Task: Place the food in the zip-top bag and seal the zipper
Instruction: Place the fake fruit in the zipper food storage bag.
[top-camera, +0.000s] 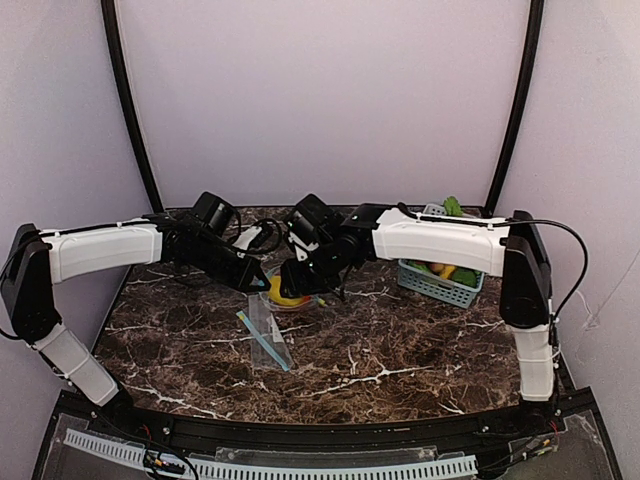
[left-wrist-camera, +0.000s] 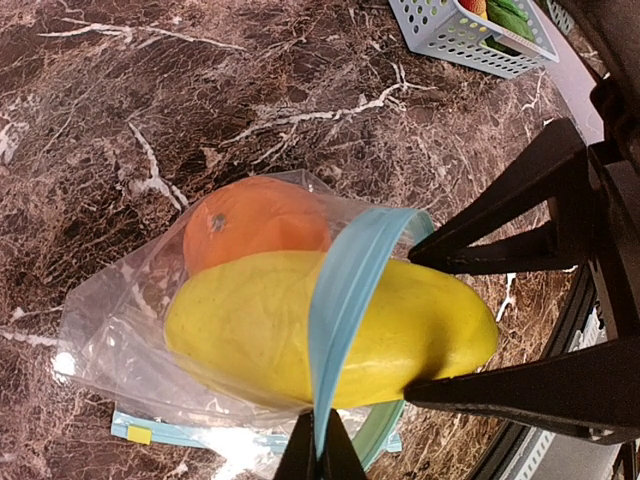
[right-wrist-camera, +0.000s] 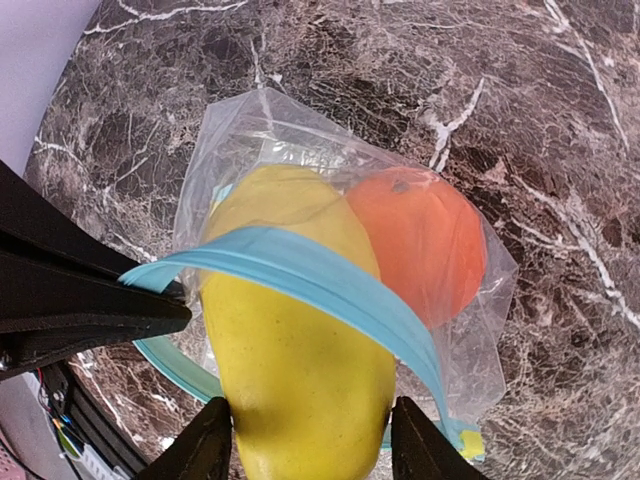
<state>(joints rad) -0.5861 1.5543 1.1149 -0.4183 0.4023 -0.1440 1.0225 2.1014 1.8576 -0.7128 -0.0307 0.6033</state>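
While half in bag, yellow oblong prob. btw right claw.

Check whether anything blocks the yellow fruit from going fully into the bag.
Nothing solid does. The yellow fruit is already halfway through the bag mouth, with the jaws of the right gripper straddling its outer end. The zipper strip, pinched up by the left gripper, arches over it. The orange lies beside it, not ahead.

On my feed, the table is dark brown marble pattern with white veins. A plain pale lilac wall stands behind and at both sides. A black curved pole rises at each rear corner. The light is soft and even.
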